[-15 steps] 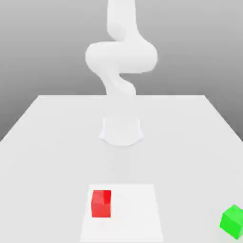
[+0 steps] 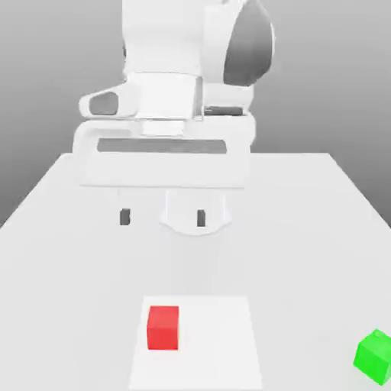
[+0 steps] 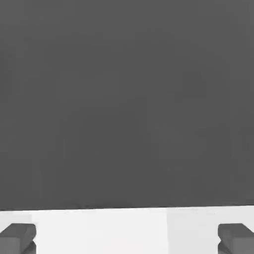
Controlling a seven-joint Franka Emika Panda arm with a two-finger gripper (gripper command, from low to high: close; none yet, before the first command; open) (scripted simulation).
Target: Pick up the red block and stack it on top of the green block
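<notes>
The red block [image 2: 163, 327] rests on a lighter white square patch [image 2: 221, 351] near the table's front. The green block [image 2: 375, 354] sits at the front on the exterior view's right, cut by the frame edge. My gripper [image 2: 163, 218] hangs open well above and behind the red block, its two dark fingertips [image 2: 125, 217] spread wide apart with nothing between them. In the hand view the gripper [image 3: 127, 238] has its grey fingertips [image 3: 18, 237] at the two sides, over a white strip of table below a dark grey backdrop.
The white table [image 2: 69, 244] stretches wide around the blocks. The arm's round white base [image 2: 195, 210] stands at the table's middle, behind the gripper. The bulky white hand and wrist [image 2: 183, 114] take up the upper middle of the exterior view.
The arm has swung forward and down toward the camera: the hand with its open fingers now hangs in front of the base. Both blocks stayed where they were.
</notes>
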